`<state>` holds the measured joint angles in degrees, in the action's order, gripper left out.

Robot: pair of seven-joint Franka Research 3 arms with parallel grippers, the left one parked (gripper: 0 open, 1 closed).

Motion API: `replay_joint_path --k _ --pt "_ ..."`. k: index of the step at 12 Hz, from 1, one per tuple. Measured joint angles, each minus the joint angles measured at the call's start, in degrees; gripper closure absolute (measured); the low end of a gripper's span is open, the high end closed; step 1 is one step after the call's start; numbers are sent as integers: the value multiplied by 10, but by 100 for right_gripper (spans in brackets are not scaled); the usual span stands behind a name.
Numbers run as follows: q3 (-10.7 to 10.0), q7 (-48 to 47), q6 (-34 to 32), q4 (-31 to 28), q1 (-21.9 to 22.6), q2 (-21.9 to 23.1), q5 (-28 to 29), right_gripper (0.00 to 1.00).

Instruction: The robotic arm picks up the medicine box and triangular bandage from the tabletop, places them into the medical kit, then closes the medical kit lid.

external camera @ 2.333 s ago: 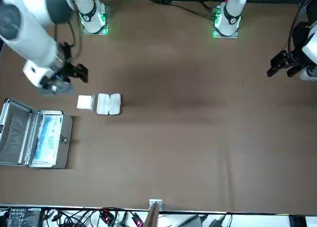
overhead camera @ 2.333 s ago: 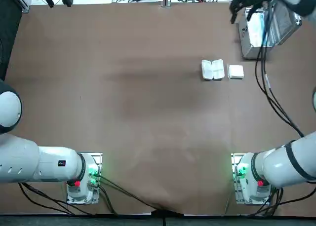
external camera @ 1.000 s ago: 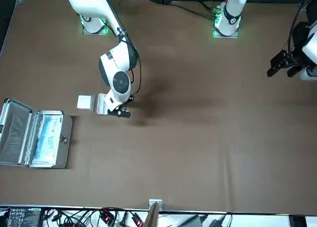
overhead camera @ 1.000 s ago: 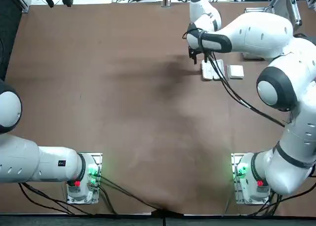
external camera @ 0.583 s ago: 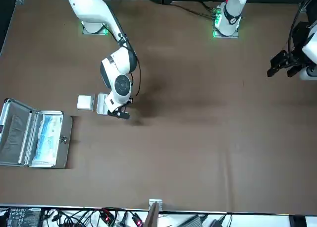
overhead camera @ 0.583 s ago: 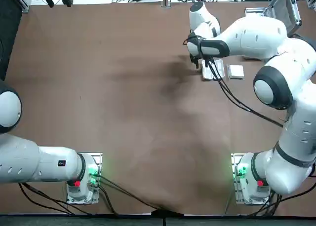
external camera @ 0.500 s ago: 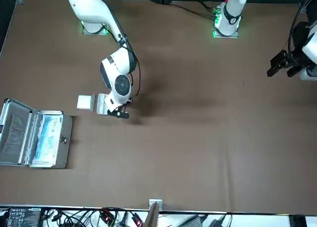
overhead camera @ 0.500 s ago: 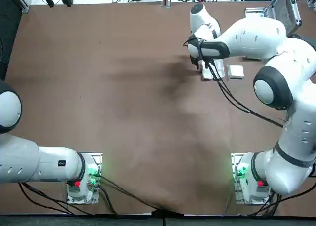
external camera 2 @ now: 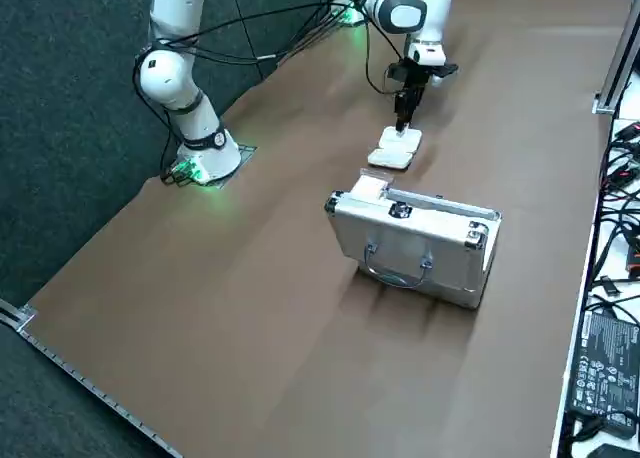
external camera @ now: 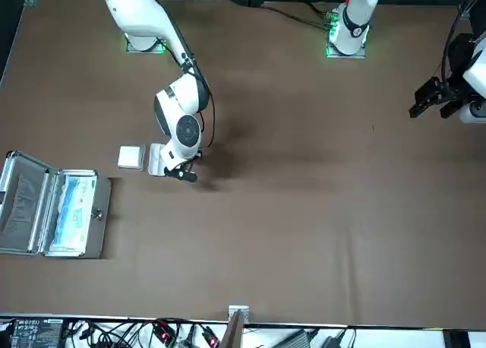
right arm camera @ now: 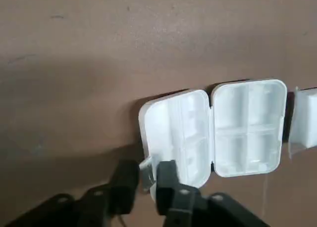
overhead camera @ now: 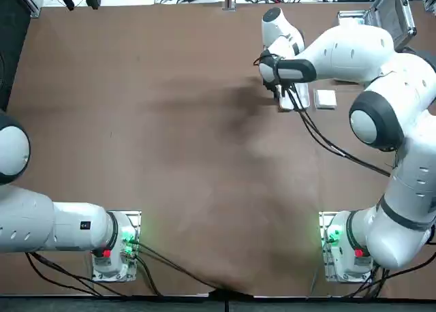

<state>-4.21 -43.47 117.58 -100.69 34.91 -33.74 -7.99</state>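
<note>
The pincer (right arm camera: 148,173), fingers parted, is at the outer edge of the unfolded medicine box (right arm camera: 247,128) on the surface (external camera: 304,226), bandage (external camera: 130,157) just beside; a shallow bite could let the box slip or fold shut.

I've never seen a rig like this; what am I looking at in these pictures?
Two white robot arms share a table. The right arm works; its gripper is over the open medicine box, its two fingers apart at one end of the box. It does not appear to hold anything yet.

One picture looks straight down, one faces the robot from across the table, one looks down from its right side, and one comes from the working wrist.

Beside the box lies a small white packet in clear wrap, probably the bandage. The silver medical kit stands with its lid open.
</note>
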Motion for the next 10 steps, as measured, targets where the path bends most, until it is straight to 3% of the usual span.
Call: replay_joint_path --k 2,5,10 --pt "0 -14 0 1 0 0 -1 96" --pt "-1 -22 -11 12 0 4 -1 97" --pt "-15 -31 -131 98 -3 30 -1 97"
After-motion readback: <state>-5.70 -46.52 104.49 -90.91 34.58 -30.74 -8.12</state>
